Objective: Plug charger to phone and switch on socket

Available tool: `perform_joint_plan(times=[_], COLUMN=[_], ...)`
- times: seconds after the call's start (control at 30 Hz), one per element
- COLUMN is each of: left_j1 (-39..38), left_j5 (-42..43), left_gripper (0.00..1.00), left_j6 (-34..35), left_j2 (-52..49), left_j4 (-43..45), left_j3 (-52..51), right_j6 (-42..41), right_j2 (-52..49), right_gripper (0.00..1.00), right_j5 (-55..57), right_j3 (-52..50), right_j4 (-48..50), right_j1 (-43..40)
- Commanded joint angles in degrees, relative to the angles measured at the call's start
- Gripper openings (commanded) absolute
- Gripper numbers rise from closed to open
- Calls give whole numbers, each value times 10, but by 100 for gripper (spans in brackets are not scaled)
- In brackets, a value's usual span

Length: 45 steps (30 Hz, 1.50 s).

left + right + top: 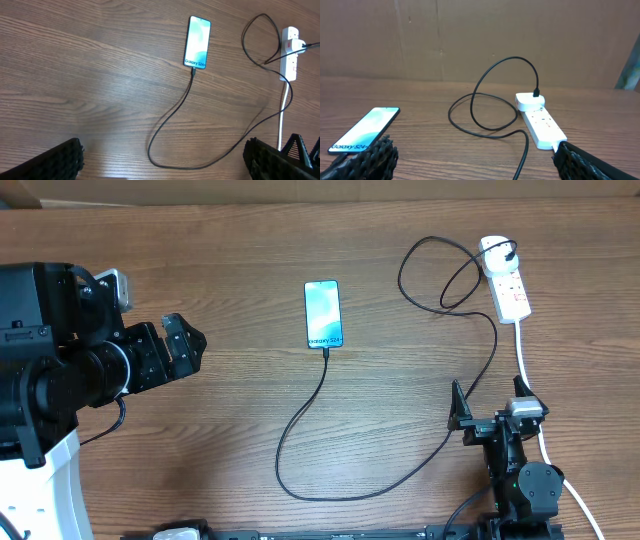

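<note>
my left claw (188, 345) gapes wide and empty, well left of the phone (323, 314). my right claw (488, 405) is spread too, holding nothing. the charger (300, 420) meets the phone's near short end, loops over the table (220, 440), and its plug sits in the far end of the socket (510, 285) beyond my right claw.

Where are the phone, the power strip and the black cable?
phone (323, 313), overhead view, middle of its screen.
power strip (512, 290), overhead view, white body.
black cable (324, 368), overhead view, stretch just below the phone.
</note>
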<state>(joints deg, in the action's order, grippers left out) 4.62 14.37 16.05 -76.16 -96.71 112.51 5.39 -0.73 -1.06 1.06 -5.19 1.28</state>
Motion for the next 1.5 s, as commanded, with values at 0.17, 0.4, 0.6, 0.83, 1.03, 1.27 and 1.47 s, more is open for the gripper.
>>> perform_joint_plan(times=[0.17, 0.4, 0.6, 0.83, 1.03, 1.27, 1.47], left_j1=[2, 2, 2, 2, 2, 2, 2], left_j5=[1, 1, 1, 1, 1, 1, 1], left_gripper=[99, 100, 100, 100, 100, 100, 99], left_j6=[-11, -11, -11, -11, -11, -11, -11], left_j2=[1, 1, 1, 1, 1, 1, 1], left_j4=[-1, -1, -1, -1, -1, -1, -1], left_j3=[0, 0, 0, 0, 0, 0, 0], right_j6=[-13, -24, -29, -35, -35, -35, -35], right_j2=[6, 6, 6, 6, 6, 6, 6], right_gripper=[100, 100, 100, 100, 100, 100, 100], right_j5=[10, 10, 10, 10, 10, 10, 10], right_j3=[-6, -6, -6, -6, -6, -6, -6], right_j4=[1, 1, 1, 1, 3, 3, 3], right_j1=[4, 4, 4, 4, 4, 4, 4])
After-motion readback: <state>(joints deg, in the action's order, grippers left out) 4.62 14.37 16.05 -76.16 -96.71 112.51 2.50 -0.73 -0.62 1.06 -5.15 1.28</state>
